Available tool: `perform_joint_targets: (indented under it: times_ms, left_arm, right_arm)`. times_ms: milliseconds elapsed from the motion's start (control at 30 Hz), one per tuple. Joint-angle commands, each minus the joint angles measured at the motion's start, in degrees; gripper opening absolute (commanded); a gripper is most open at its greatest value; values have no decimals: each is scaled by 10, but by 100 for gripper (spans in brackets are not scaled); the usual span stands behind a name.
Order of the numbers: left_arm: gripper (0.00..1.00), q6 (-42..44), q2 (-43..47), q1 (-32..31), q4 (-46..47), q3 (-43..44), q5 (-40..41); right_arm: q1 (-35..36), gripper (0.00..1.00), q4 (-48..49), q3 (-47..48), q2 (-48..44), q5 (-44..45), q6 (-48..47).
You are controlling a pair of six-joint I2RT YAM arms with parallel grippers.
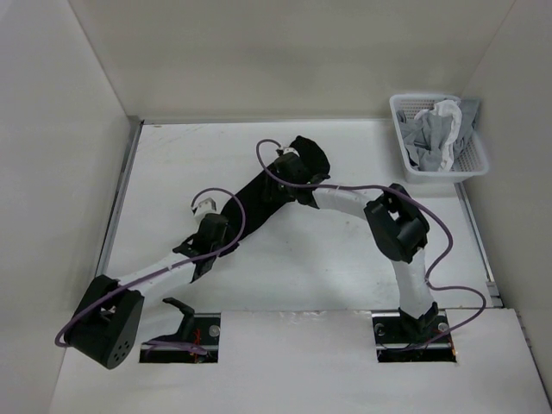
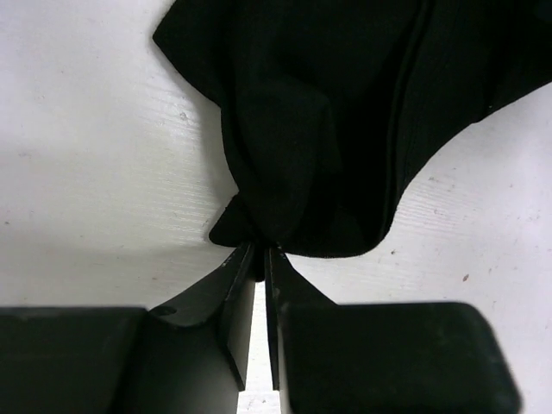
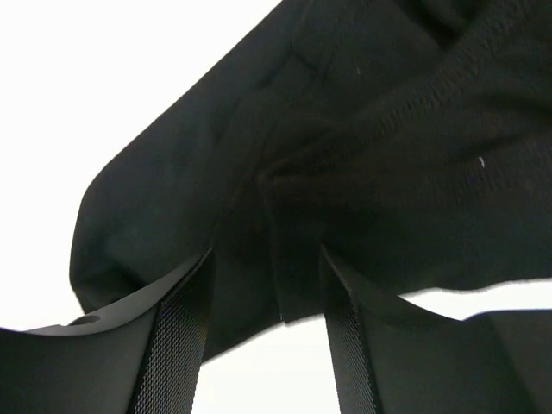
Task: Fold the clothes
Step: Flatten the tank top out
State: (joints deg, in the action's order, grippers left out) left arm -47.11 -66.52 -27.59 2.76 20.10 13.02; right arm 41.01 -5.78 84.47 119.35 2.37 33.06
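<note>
**FOLD THE CLOTHES: GRASP STAGE, BEFORE THE FIRST FOLD**

**Position of the work.** The black garment (image 1: 259, 194) is found bunched into a long, crumpled strip on the worktop (image 1: 345, 267). It lies well apart from the basket (image 1: 474, 162), to the left of it in the top view and nearer the arm bases. No flat panel or sleeve outline can be made out.

**Claw states.**
- Left claw (image 2: 263, 250): clenched. A small pinch of cloth is nipped at the fingertips, at the strip end farthest from the basket.
- Right claw (image 3: 267, 254): released. The jaws stand wide apart, astride a raised ridge of cloth near the middle of the strip. Nothing is clamped.

**Step in hand.** The step is judged to be taking hold of the garment at two points, so that it can be spread. No folding is considered done.

**Next move.**
1. The right claw is to be closed on the ridge between its jaws.
2. It should be checked that a single layer near an edge is caught, not a wad.
3. The two held points are then to be lifted and drawn apart, away from the basket, until the cloth lies flat.
</note>
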Motion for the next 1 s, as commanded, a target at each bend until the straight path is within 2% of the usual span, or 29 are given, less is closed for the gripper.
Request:
perform_joint_targets:
  times_ms: [0, 100, 200, 300, 367, 533, 667, 800, 967]
  left_arm:
    - [7, -1, 37, 11, 16, 6, -6]
    - [6, -6, 60, 21, 16, -3, -26]
    - [5, -13, 77, 32, 16, -10, -44]
    - [5, -13, 90, 52, 18, -11, -66]
    - [4, -17, 100, 76, 21, -9, -79]
    - [2, -53, 135, 130, 36, 27, -119]
    - [1, -96, 164, 128, 46, 72, -144]
    - [1, -131, 221, 134, 30, 108, -156]
    - [1, -165, 260, 159, 14, 151, -164]
  right_arm:
    - [-2, 56, -24, 42, 18, 25, 2]
    - [-2, 50, -39, 62, 32, 48, 11]
    - [-2, 40, -81, 102, 56, 63, 16]
    - [-2, 18, -93, 113, 63, 66, 21]
    - [-2, 10, -60, 82, 32, 84, 31]
    - [-4, 5, 15, -36, -123, 123, 23]
    - [-6, 4, 41, -147, -286, 136, 8]
    - [-4, 4, 35, -262, -464, 149, -1]
    - [0, 4, -7, -358, -649, 153, 33]
